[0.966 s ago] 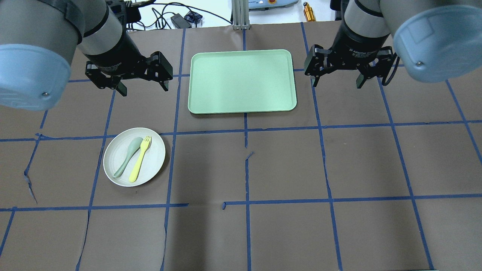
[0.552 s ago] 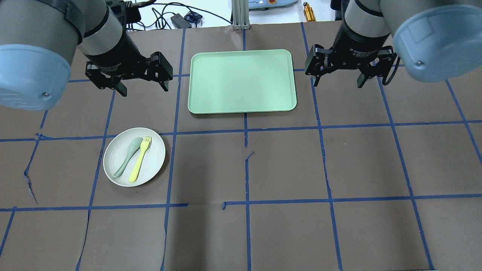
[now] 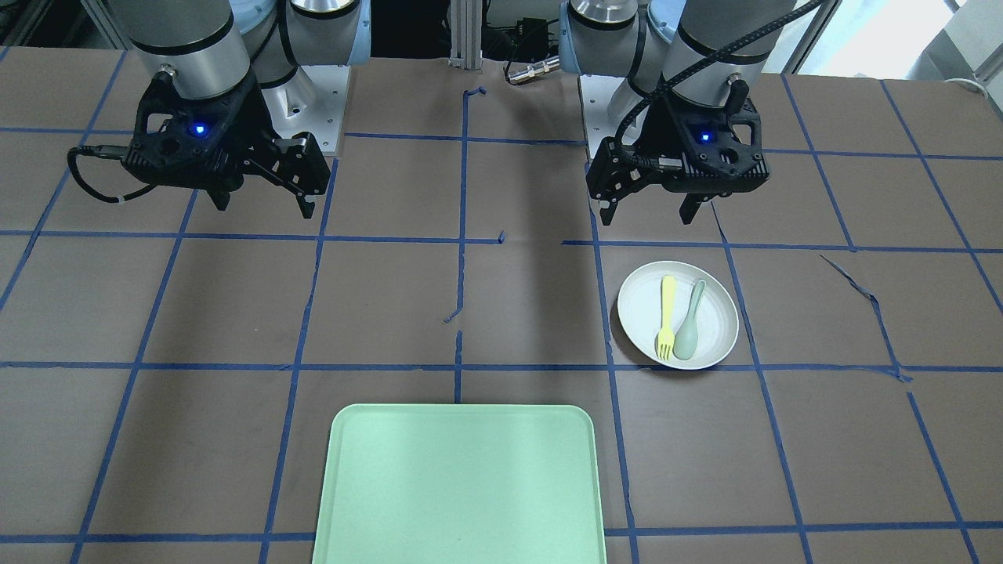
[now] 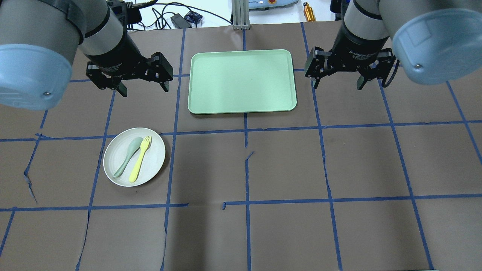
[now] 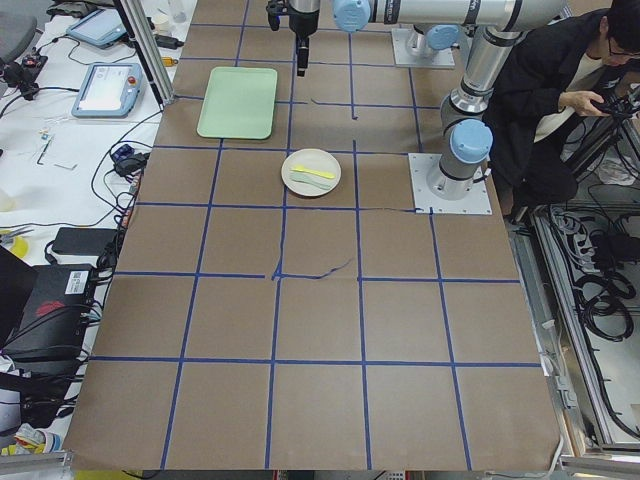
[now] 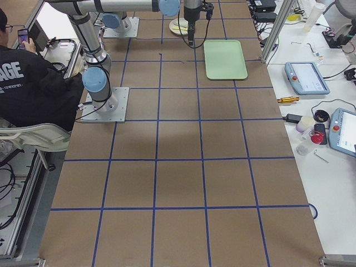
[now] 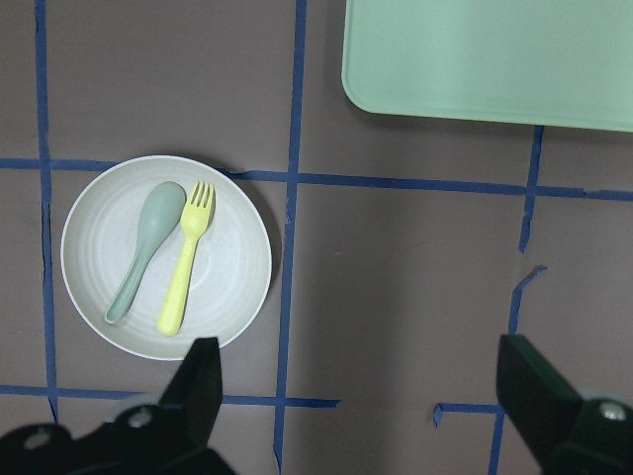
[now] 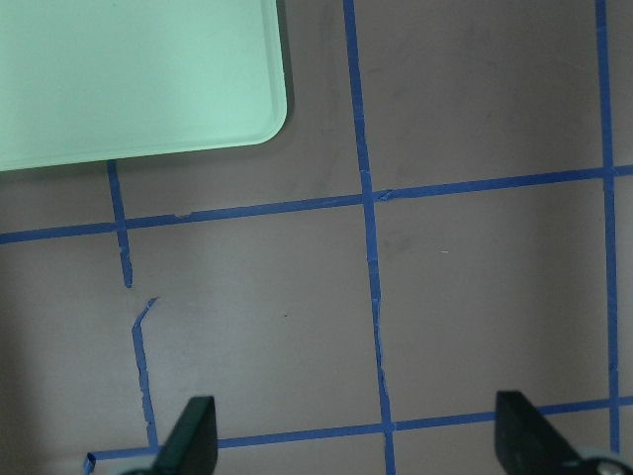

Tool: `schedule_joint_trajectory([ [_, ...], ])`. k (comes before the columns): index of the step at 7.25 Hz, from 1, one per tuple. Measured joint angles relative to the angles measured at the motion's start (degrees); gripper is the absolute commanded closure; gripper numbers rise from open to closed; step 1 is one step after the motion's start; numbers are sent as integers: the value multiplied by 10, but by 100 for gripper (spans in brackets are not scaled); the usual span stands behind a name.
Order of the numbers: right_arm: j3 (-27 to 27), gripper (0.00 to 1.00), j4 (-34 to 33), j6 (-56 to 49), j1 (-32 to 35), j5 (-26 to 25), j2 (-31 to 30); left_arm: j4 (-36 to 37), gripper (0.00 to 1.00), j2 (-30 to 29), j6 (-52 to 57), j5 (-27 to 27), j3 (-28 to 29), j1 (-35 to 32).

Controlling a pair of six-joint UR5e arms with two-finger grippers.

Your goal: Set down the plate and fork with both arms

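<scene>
On the left half of the brown-papered surface [image 4: 286, 165], the white plate [image 4: 152, 165] sits ungripped. The pale-yellow fork [image 4: 140, 159] lies across its middle just beside a grey-green spoon [image 4: 128, 157]; whether the two touch near their heads is hard to tell from these views. My left fingers [image 4: 121, 89] hang spread wide and empty above the surface, on the plate's side of the scene but apart from it. My left wrist camera looks straight down on plate, fork and spoon together. My right fingers [image 4: 360, 82] hang just as wide and just as empty over bare paper, to the right of the mint-green tray [image 4: 241, 81], which lies at the far centre.

By my reading the job is at its very start: nothing is gripped, nothing lifted, nothing placed. Everything that counts is left to do. One arm has to take the plate by its rim, the other has to pick the fork off it, and both pieces have to be set down, presumably on the tray. The spoon is no part of the order, yet it lies close enough to the fork to crowd a pinch.
</scene>
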Motion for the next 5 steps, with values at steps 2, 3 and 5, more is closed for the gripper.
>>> schedule_joint_trajectory([
  [2, -5, 0, 1, 0, 0, -1, 3, 0, 0, -2, 0, 0, 0, 0],
  [3, -6, 0, 2, 0, 0, -1, 3, 0, 0, -2, 0, 1, 0, 0],
  [5, -7, 0, 2, 0, 0, 1, 3, 0, 0, 0, 1, 1, 0, 0],
])
